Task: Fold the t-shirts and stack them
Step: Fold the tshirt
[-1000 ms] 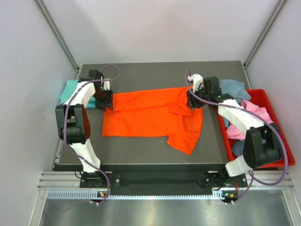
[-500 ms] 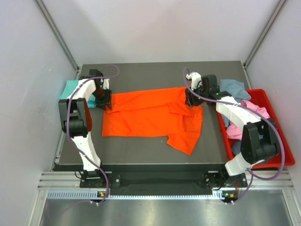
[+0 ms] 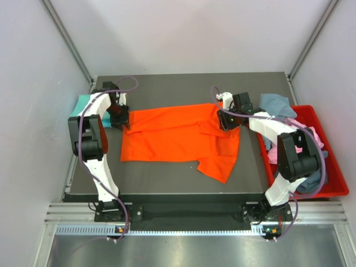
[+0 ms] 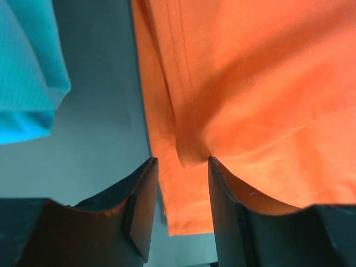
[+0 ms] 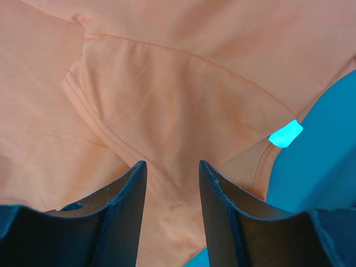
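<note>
Bright, even light falls from above the orange t-shirt (image 3: pixel 178 136) — we find only faint, short shadows under its edges. Close to the shirt the right gripper (image 5: pixel 171 163) looks soft-edged and dark, the cloth washed pale — the table (image 5: pixel 322 167) beside it tinted blue.

Red bin (image 3: pixel 332 167) at dark table's (image 3: pixel 183 89) right edge.

Parted fingers (image 4: pixel 142 208) straddling orange t-shirt (image 4: pixel 250 94) hem, teal t-shirt (image 4: pixel 25 72) beside
</note>
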Tool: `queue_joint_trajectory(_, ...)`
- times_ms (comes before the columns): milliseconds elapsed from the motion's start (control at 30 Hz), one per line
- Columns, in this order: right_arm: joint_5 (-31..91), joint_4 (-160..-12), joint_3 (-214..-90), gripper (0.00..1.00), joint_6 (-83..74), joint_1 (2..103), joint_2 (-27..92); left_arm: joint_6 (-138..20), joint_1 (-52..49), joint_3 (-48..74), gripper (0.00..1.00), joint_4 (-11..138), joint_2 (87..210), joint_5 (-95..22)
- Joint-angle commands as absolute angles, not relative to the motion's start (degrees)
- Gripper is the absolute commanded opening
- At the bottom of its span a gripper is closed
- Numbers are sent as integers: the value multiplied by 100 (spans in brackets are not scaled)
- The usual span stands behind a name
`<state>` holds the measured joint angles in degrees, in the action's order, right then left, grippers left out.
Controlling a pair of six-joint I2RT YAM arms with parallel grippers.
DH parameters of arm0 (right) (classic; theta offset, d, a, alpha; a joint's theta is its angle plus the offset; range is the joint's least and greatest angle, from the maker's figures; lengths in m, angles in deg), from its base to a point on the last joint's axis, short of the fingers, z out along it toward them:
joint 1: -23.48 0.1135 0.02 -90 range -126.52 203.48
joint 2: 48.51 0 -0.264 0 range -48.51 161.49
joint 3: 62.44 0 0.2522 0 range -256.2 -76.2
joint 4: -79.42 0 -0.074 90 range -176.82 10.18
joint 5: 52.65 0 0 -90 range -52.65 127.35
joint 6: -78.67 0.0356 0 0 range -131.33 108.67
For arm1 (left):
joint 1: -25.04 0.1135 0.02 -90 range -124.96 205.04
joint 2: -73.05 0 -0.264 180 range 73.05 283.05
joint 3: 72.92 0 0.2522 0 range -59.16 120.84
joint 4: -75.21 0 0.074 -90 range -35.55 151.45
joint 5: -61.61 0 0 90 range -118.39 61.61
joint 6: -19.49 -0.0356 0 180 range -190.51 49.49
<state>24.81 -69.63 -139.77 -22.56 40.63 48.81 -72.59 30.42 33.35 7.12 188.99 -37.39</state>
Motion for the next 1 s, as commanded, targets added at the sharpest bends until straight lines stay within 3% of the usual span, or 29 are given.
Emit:
queue_joint_trajectory(0, 2583, -7091, -14238, 43, -2425, 4141, 4870, -7306, 3075, 3576, 45, 634, 19091, -3867)
queue_joint_trajectory(233, 2619, -7144, -14036, 42, -2434, 4159, 4861, -7235, 3084, 3936, 37, 590, 19451, -4070)
queue_joint_trajectory(300, 2619, -7144, -14010, 42, -2443, 4159, 4852, -7226, 3084, 3963, 30, 590, 19460, -4070)
queue_joint_trajectory(367, 2619, -7144, -14010, 42, -2443, 4159, 4852, -7253, 3092, 3954, 14, 590, 19399, -4044)
queue_joint_trajectory(467, 2610, -7161, -14001, 41, -2417, 4159, 4834, -7235, 3145, 3902, 0, 581, 19241, -4009)
queue_joint_trajectory(900, 2496, -7179, -13975, 41, -2337, 4203, 4808, -7595, 3154, 4104, 0, 142, 18933, -3648)
queue_joint_trajectory(967, 2496, -7179, -13966, 41, -2346, 4220, 4764, -7604, 3154, 4112, 4, 107, 18959, -3630)
